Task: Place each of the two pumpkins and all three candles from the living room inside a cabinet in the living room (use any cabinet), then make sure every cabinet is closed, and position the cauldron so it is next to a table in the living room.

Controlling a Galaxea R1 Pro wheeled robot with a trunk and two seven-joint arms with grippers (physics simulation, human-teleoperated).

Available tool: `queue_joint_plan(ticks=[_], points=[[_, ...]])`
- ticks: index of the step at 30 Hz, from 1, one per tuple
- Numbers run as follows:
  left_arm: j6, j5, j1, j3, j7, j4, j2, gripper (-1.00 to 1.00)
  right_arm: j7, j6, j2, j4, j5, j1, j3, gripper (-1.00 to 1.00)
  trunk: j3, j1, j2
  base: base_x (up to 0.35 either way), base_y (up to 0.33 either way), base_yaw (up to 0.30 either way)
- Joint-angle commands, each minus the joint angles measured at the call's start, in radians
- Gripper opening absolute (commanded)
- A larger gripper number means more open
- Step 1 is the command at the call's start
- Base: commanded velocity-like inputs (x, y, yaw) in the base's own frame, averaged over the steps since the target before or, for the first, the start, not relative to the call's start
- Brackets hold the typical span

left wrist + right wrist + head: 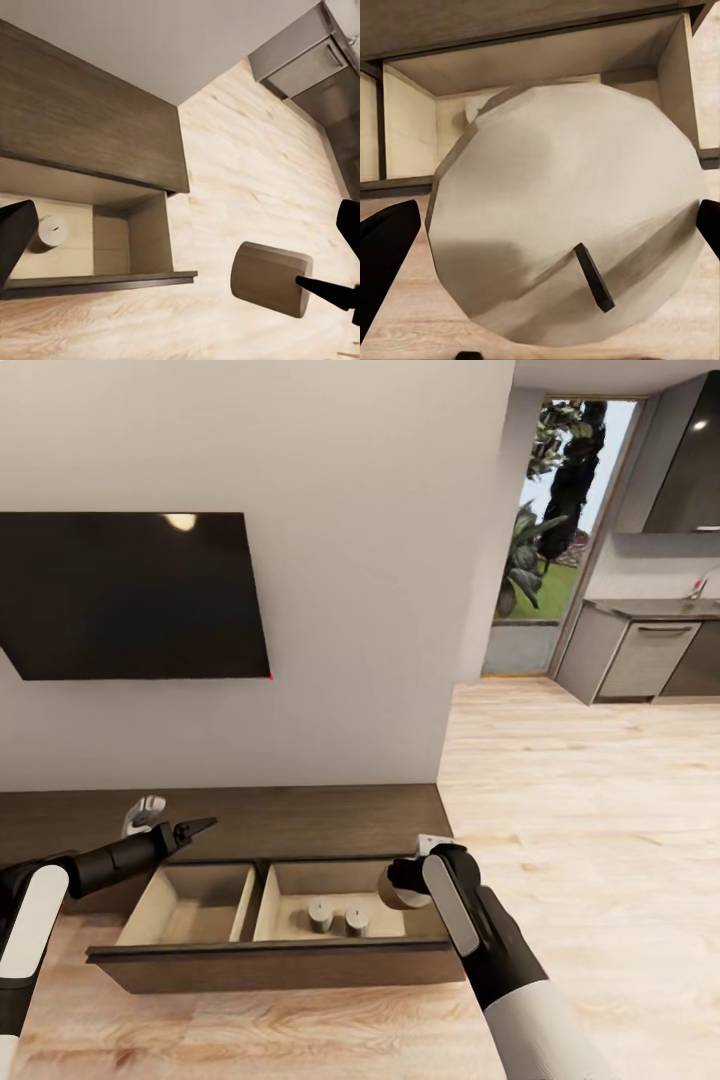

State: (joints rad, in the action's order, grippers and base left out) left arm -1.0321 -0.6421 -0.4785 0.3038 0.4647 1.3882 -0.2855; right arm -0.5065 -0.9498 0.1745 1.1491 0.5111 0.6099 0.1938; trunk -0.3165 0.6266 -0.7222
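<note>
Right wrist view alone shows the held candle's (pixel 566 244) wick — fingers (pixel 386 255) flanking.

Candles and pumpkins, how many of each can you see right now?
Candles: 3, with two standing in the open drawer and one held in the right gripper
Pumpkins: 0
Total: 3
</note>
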Motion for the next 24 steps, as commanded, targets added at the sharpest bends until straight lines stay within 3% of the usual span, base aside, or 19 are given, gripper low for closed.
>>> queue_joint_plan(ticks=[1,11,17,24], points=[[-0.005,0.006,-0.001,0.001,0.008,0.0,0.0,1.0,-0.01,-0.001,0.0,-0.007,0.01,0.002,0.001,-1.0,-0.001,0.0,-0.001,0.11,0.065,0.0],[-0.005,0.006,-0.001,0.0,0.008,0.0,0.0,1.0,-0.01,0.04,0.0,-0.048,0.01,0.007,0.001,-1.0,-0.001,0.0,-0.001,0.023,0.015,0.0],[-0.004,0.006,-0.001,0.0,0.008,0.0,0.0,1.0,-0.01,0.119,0.0,-0.16,0.008,0.038,0.001,-1.0,-0.001,0.0,-0.001,0.046,0.03,0.0],[-0.003,0.008,-0.001,0.0,0.008,0.0,0.002,1.0,-0.01,0.148,0.0,-0.185,0.007,0.046,0.001,-1.0,-0.001,0.0,-0.001,0.096,0.094,0.0]])
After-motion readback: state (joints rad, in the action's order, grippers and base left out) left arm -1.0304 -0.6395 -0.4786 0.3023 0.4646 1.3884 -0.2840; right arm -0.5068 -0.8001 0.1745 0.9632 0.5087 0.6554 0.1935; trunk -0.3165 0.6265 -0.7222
